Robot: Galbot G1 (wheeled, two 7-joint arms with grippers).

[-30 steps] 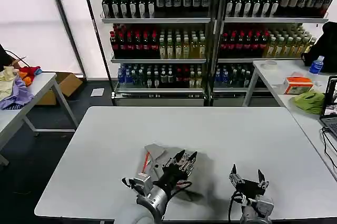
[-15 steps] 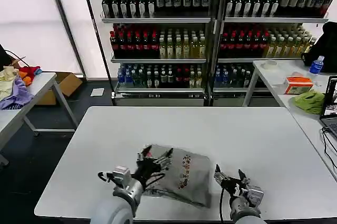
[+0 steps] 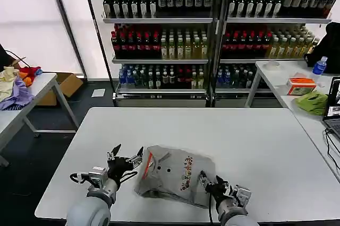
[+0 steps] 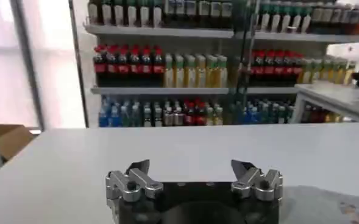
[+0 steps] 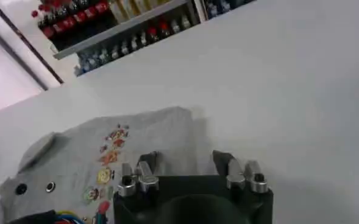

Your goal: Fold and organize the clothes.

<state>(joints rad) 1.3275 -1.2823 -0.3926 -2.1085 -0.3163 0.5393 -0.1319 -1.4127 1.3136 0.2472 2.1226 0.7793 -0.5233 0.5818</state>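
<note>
One of the clothes, a light grey T-shirt (image 3: 175, 175) with an orange-red collar strip and a small multicolour print, lies folded and flat near the front edge of the white table (image 3: 239, 130). My left gripper (image 3: 127, 153) stands open just left of the shirt, apart from it, with nothing between its fingers. In the left wrist view the left gripper (image 4: 190, 165) faces bare table, the shirt's edge (image 4: 341, 208) off to one side. My right gripper (image 3: 211, 181) is open at the shirt's front right corner. In the right wrist view the right gripper (image 5: 185, 159) hangs over the edge of the shirt (image 5: 88, 161).
Shelves of bottles (image 3: 212, 29) stand behind the table. A side table on the left holds coloured fabrics (image 3: 16, 85). The right-hand table carries an orange box (image 3: 300, 85), a lime-green cloth (image 3: 312, 102), a blue bottle (image 3: 319, 66) and a laptop (image 3: 333, 110).
My left gripper has moved left off the shirt, which now lies flat on the table. My right gripper has shifted left to the shirt's right corner.
</note>
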